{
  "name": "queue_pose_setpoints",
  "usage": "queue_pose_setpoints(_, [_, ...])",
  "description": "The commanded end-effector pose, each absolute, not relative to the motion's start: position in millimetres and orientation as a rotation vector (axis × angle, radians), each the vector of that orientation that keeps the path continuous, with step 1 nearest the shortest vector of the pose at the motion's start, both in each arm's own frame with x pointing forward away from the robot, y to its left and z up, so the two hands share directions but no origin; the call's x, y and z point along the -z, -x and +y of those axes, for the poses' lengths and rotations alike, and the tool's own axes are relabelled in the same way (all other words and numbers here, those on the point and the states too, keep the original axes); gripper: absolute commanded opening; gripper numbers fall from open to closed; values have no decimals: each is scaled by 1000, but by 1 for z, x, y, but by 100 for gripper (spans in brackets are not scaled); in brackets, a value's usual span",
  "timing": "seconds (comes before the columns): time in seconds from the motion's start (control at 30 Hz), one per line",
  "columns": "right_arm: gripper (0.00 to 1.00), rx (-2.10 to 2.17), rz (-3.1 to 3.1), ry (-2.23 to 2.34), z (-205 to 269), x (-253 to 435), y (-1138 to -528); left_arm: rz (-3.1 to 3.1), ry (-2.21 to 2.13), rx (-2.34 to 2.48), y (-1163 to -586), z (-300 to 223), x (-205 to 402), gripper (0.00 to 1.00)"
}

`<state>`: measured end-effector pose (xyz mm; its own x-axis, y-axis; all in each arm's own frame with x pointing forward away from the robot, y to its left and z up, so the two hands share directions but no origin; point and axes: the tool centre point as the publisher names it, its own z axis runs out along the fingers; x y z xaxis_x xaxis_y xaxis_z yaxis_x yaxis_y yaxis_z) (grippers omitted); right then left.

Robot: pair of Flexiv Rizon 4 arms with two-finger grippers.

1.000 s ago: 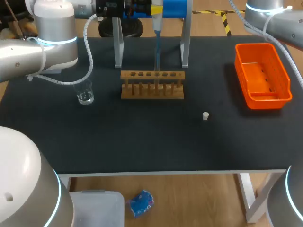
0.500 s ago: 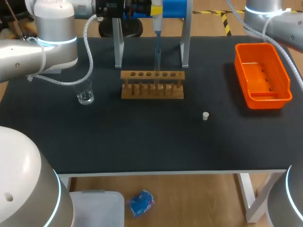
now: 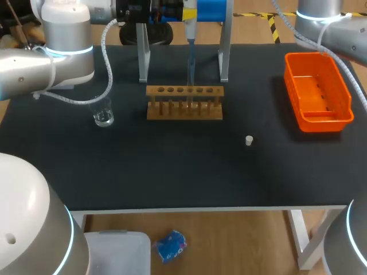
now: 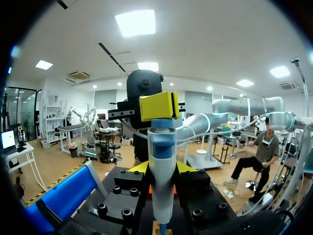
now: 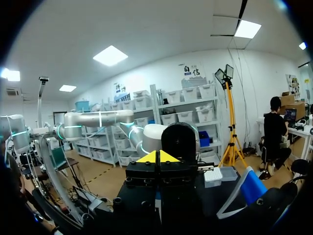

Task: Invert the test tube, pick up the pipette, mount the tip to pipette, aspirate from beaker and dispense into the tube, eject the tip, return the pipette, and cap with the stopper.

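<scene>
At the far edge of the tabletop [image 3: 172, 172], midway along it, the left pincer [image 4: 162, 169] was grasping the white-and-blue plastic pipette with a yellow top [image 4: 161, 147]. One yellow tip showed at each side of the barrel, seemingly pressed against it. The pipette stood upright between the legs of a metal stand [image 3: 223, 57], with its slim shaft pointing down toward the tabletop behind a wooden test-tube rack [image 3: 184, 102]. No tube could be made out in the rack.

The right pincer [image 5: 157, 157] was clenched on nothing, its tips meeting in a single yellow wedge. Its arm [image 3: 321, 17] sat beyond the far right corner.

A clear glass beaker holding a little water [image 3: 103, 117] stood left of the rack. A small white stopper [image 3: 249, 140] lay alone toward the right of the middle. An orange plastic bin [image 3: 324, 123] sat by the right edge.

The pipette was probably light and stiff with a smooth shell, so the thick upper barrel, where the pincer sat, looked the soundest hold. The thin shaft would likely flex or slip. The stopper seemed tiny and liable to roll, calling for a squeeze across its sides.
</scene>
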<state>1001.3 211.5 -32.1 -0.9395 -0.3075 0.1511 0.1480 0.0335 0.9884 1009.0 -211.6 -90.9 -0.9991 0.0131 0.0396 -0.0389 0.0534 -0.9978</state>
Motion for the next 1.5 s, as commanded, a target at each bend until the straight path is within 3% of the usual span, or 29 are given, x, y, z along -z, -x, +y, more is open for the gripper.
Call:
queue_pose_setpoints(0.03, [0,1979,-1998,-171,212,36,-1000,-2251,-27,-2137,-1011,-212,83,0])
queue_pose_setpoints(0.9, [0,2010,-2083,-299,207,-11,-1007,-2251,-27,-2137,-1011,-212,83,0])
queue_pose_setpoints(0.93, [30,2005,-2100,-298,204,-13,-1007,-2251,-27,-2137,-1011,-212,83,0])
queue_pose_setpoints(0.97, [100,2005,-2130,-291,199,-15,-1007,-2251,-27,-2137,-1011,-212,83,0])
queue_pose_setpoints(1.5, [100,1792,-2499,-249,108,12,-1000,-2251,-27,-2137,-1011,-212,83,0])
